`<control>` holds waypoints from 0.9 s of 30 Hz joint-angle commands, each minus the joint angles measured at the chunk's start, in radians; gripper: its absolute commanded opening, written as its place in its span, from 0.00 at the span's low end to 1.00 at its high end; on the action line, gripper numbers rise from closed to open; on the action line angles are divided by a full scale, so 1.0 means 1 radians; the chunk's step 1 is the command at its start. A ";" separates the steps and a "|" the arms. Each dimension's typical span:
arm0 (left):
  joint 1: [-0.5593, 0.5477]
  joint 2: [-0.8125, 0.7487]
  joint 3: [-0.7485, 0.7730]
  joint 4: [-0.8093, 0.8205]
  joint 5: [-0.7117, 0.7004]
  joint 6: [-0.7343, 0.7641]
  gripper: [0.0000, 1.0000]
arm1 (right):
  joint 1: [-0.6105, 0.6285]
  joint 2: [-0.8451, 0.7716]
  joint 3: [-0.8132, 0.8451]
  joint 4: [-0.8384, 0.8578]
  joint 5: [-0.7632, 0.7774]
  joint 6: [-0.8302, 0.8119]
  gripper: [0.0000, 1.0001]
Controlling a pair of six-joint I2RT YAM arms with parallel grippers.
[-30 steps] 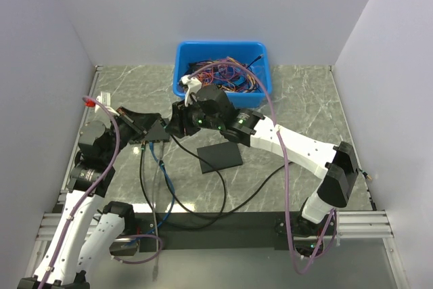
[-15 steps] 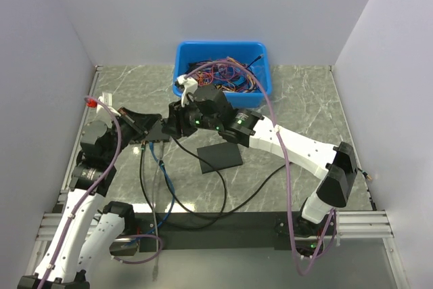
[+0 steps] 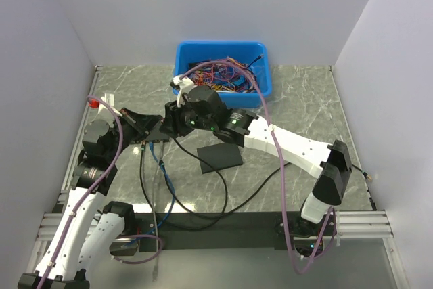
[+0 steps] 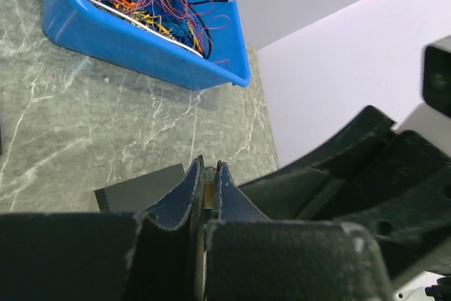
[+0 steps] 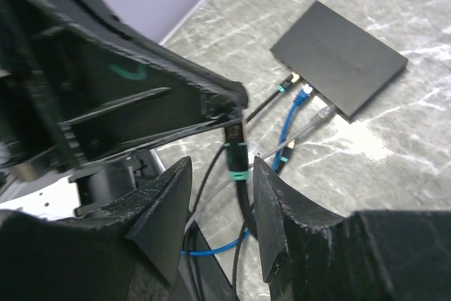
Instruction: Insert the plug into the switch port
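Grey marbled worktop (image 3: 298,99). Far edge, centre: blue bin (image 3: 264,82) of tangled wires. Middle: black slab (image 3: 220,157), flat. Toward left edge: charcoal switch box (image 5: 338,58); black, blue and grey cables (image 3: 166,184) trail to the near edge.

Blue bin (image 3: 223,45), grey marbled table (image 3: 304,99), charcoal box (image 5: 338,58), black green-banded plug (image 5: 236,149)

Bright, even overhead light; soft shadows and mild glare on the counter (image 5: 394,139); wrist-view foregrounds slightly blurred.
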 commanded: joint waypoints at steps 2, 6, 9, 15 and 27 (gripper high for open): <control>-0.003 -0.014 0.009 0.032 0.011 0.001 0.01 | 0.002 0.014 0.051 0.002 0.044 -0.017 0.47; -0.003 -0.013 -0.004 0.041 0.013 -0.002 0.01 | 0.002 0.033 0.070 -0.003 0.046 -0.017 0.45; -0.003 -0.013 -0.003 0.035 0.008 0.001 0.00 | 0.004 0.030 0.057 0.009 0.047 -0.014 0.41; -0.003 -0.016 -0.006 0.030 0.001 0.006 0.00 | 0.004 0.017 0.039 0.020 0.051 -0.005 0.40; -0.003 -0.016 -0.015 0.038 0.001 0.006 0.00 | 0.002 -0.001 0.025 0.039 0.031 -0.003 0.34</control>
